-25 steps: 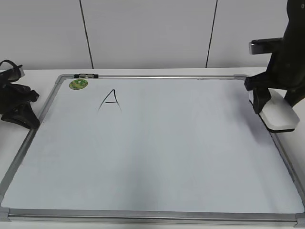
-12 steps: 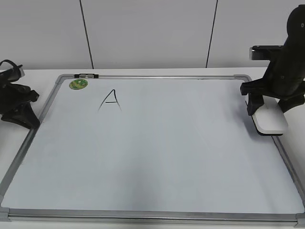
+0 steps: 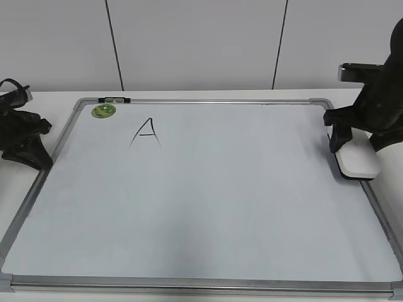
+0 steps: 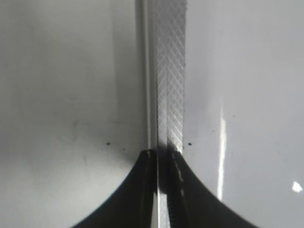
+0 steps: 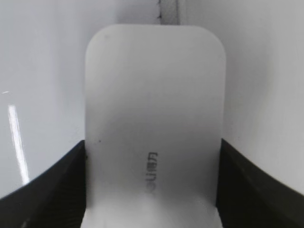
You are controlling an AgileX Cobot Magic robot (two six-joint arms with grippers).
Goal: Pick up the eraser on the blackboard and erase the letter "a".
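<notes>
We are holding the eraser (image 3: 357, 161) in our right hand (image 5: 152, 180), its two fingers pressing against the long sides of the white block, as the right wrist view is showing. In the exterior view the eraser is sitting at the right edge of the blackboard (image 3: 208, 284), low against the surface near the frame; whether it is touching we cannot tell. Our left hand (image 4: 161, 190) is resting on the board's left edge, with its fingers pressed together above the ridged frame strip.

We are judging the eraser to be a light, stiff plastic shell with smooth, somewhat slippery sides, so the grip across its width should be staying firm and centred to stop it pivoting while wiping. The flat dark underside is the part to be pressing onto the board.

On the board we are seeing only a capital "A" (image 3: 145, 133) near the green sticker (image 3: 103, 111); no small cursive "a" is showing in these views, and no marks are visible where the eraser is sitting.
</notes>
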